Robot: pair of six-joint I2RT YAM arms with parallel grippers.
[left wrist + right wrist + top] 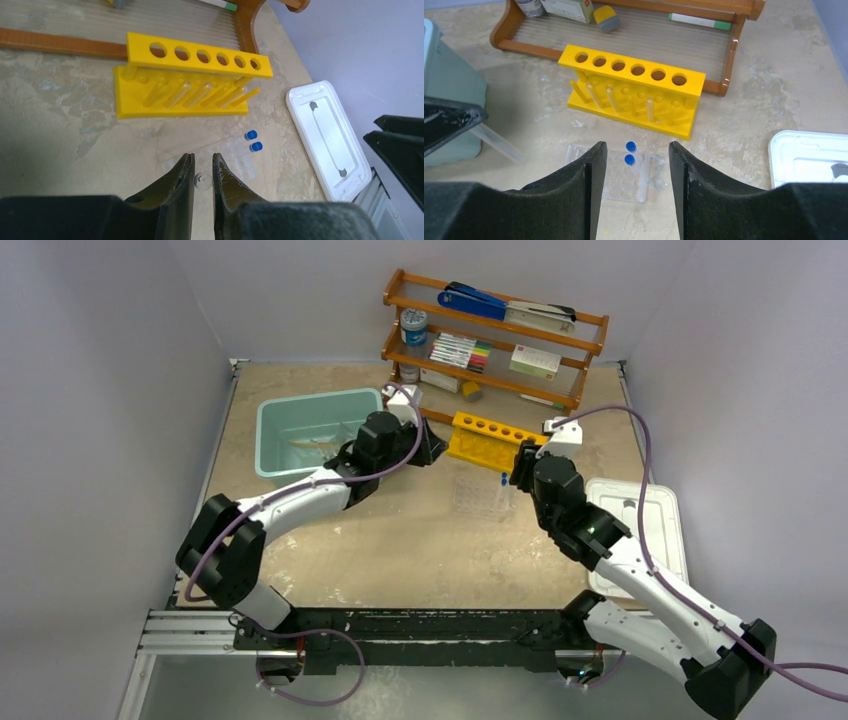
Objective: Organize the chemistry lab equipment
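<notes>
A: The sandy table (400, 540) holds a yellow plastic rack with six holes (634, 90).
B: And the flat clear square tray (624, 180) in front?
A: Two blue-capped tubes (629, 160) sit in it. The right gripper (635, 147) hangs above, jaws half open. The left gripper (203, 157) pinches a thin clear tube (499, 142).

top view: even, diffuse light from above, moderately bright; the arms (300, 502) cast only faint, soft-edged shadows on the table (420, 550), and fine detail is slightly soft throughout. left wrist view: the dark fingers (181, 187) in the foreground are underexposed and a little blurred, while the yellow rack (192, 82) behind them is sharp; the white lid (327, 137) is the brightest area (close to washed out). right wrist view: the same flat light, with a short soft shadow under the rack; the clear tray (624, 175) shows low contrast against the mottled surface and is hard to read.
</notes>
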